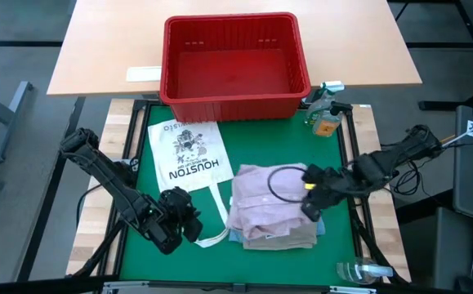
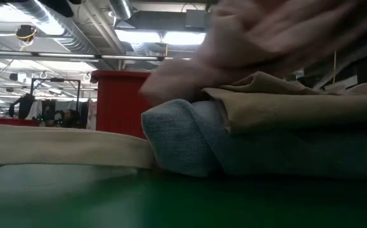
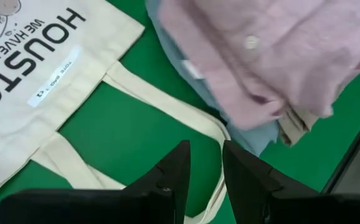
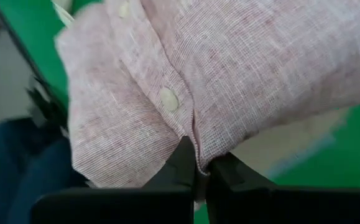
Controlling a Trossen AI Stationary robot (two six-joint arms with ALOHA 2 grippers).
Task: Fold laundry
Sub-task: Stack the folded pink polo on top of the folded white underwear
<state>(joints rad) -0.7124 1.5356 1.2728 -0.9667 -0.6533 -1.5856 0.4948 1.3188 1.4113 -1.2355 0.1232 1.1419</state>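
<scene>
Green felt covers the table [image 1: 252,131], and we see open room on it mainly at 12 o'clock, between the laundry and the red basket [image 1: 232,65], and along the 6 o'clock edge. At centre-right the laundry forms one stack: the pink shirt [image 1: 269,200] on top, a tan cloth [image 2: 297,104] under it, blue jeans [image 2: 189,142] at the bottom, their rolled edge showing in the low view. At 9 o'clock of the stack lies a cream tote bag [image 1: 187,151] printed HOUSTON, its strap [image 3: 167,99] trailing across the felt toward 6 o'clock.

Our right arm reaches in from 3 o'clock, held high over the stack; the right tool [image 4: 201,171] is clenched on the shirt's buttoned edge, close to a button [image 4: 168,98], with fabric hanging from its fingertips. Our left arm comes in from 8 o'clock, and the left tool [image 3: 204,171] hovers over the strap, its fingers [image 3: 176,168] parted a little and holding nothing.
</scene>
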